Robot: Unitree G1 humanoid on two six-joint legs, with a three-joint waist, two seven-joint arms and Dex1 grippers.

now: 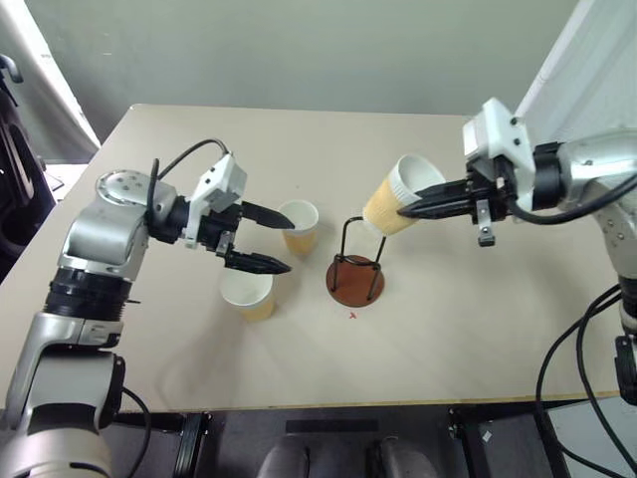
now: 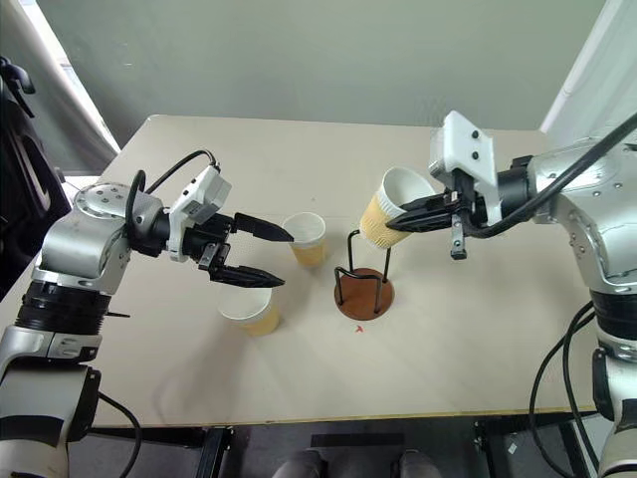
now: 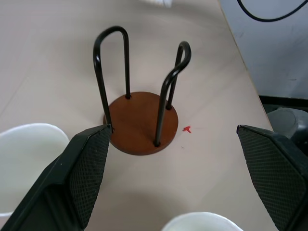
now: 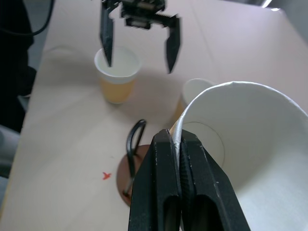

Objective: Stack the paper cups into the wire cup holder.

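I see even, soft room light w/ no hard glare on the beige table (image 1: pixel 448 339). Shadows are faint: a pale smudge lies beside the wire cup holder (image 1: pixel 356 279) and under the left gripper (image 1: pixel 267 239). Head views are sharp, w/ slight bowing toward the edges. In the right wrist view the right gripper (image 4: pixel 179 144) and its held cup (image 4: pixel 250 144) sit close & soft; the upper left corner is dark.

Looks like a robotics lab: bare beige bench (image 1: pixel 478 329), plain grey wall (image 1: pixel 299 50), loose black cables (image 1: pixel 582 368) hanging alongside.
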